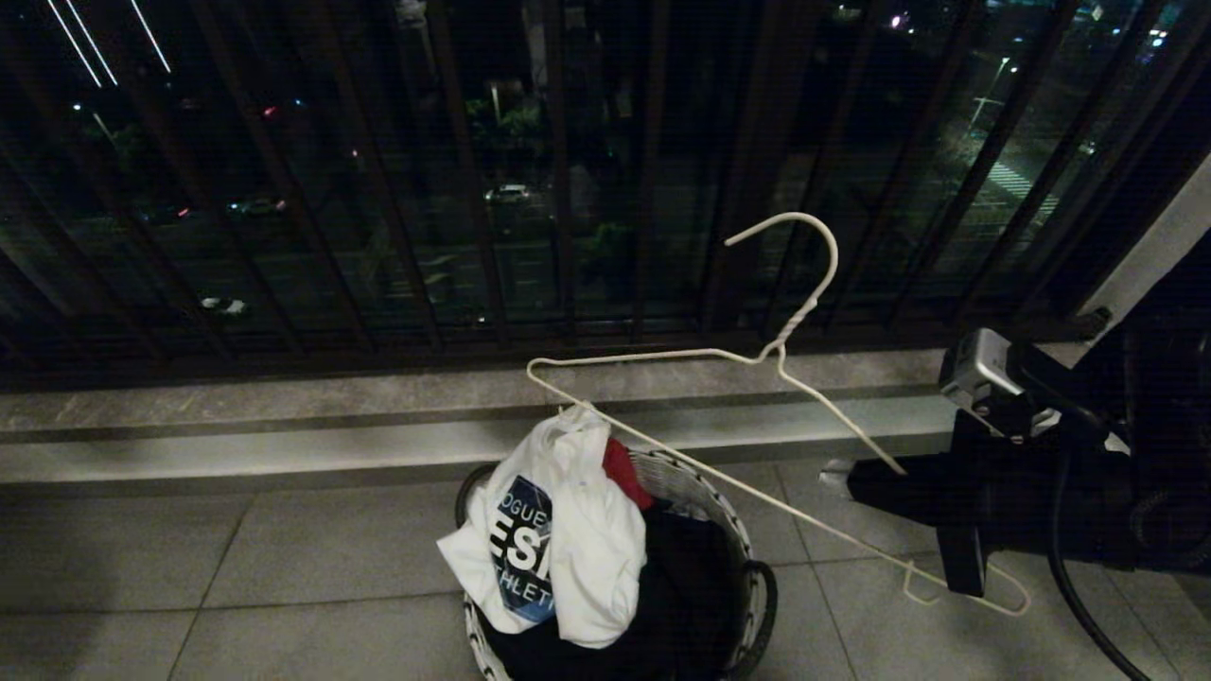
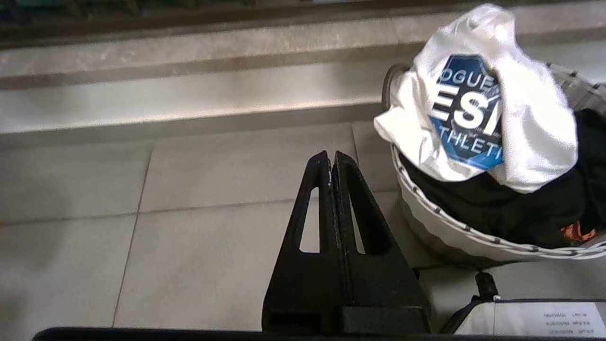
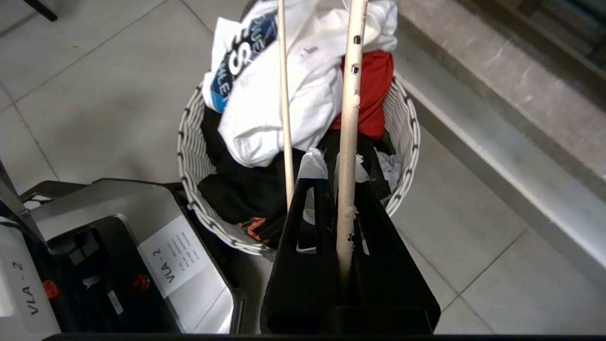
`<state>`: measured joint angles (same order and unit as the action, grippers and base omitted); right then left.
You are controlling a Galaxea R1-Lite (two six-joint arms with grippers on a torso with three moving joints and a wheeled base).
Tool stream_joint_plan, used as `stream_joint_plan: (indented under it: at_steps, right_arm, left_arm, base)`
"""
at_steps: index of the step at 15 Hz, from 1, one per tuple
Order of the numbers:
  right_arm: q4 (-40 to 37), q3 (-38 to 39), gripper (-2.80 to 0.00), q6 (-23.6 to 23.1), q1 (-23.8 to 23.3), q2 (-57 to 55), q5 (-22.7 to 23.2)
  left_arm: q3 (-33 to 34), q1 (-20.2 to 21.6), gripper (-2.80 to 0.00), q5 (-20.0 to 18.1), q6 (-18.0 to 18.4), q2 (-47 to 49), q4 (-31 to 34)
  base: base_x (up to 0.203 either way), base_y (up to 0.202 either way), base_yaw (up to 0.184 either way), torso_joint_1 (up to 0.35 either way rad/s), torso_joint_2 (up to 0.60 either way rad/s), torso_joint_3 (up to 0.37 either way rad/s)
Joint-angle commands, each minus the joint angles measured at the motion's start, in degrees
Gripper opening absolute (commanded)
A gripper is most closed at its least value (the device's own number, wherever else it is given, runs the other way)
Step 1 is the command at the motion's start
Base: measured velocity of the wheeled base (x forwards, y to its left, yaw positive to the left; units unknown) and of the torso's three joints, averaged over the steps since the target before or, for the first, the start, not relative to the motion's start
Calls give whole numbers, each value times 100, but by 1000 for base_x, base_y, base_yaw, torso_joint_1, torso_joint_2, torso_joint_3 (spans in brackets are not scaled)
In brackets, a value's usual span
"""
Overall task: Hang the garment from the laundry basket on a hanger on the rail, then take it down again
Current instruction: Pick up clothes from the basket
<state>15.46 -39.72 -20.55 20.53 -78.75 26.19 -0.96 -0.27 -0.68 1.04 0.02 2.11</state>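
Grey floor tiles (image 1: 284,567) ran up to a stone kerb below dark balcony bars (image 1: 378,189), with night-time street lights beyond them. On those tiles stood the laundry basket (image 1: 700,492), heaped with clothes, and the T-shirt (image 1: 568,530) lay on top, its printed logo draped out over the rim, with something black (image 1: 681,586) and something red (image 1: 624,473) under it. My right gripper (image 1: 851,482) was clamped on one sloping arm of the wire hanger (image 1: 785,350), held out to the right of the basket with the hook pointing up and the far corner reaching over the shirt. My left gripper (image 2: 331,161) hung empty beside the basket, its fingers pressed together. No rail was in sight. I judged the thin wire could twist or slide in so narrow a grip once any cloth weighed on it. Working the hanger's corner into the crumpled shirt could also snag the black piece beneath, or tip the light basket if I dragged sideways.
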Motion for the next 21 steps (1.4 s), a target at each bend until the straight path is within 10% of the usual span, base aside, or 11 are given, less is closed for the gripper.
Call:
stream_joint_plan:
  at_steps: [1, 21]
  right_arm:
    - [10, -10, -280, -10, -14, 44, 18]
    - [15, -10, -280, -19, -67, 184, 18]
  left_arm:
    - [0, 0, -280, -2, -5, 6, 0]
    - [0, 0, -280, 33, -86, 4, 0]
  base:
    - [0, 0, 0, 2, 2, -198]
    - [0, 0, 0, 2, 2, -141]
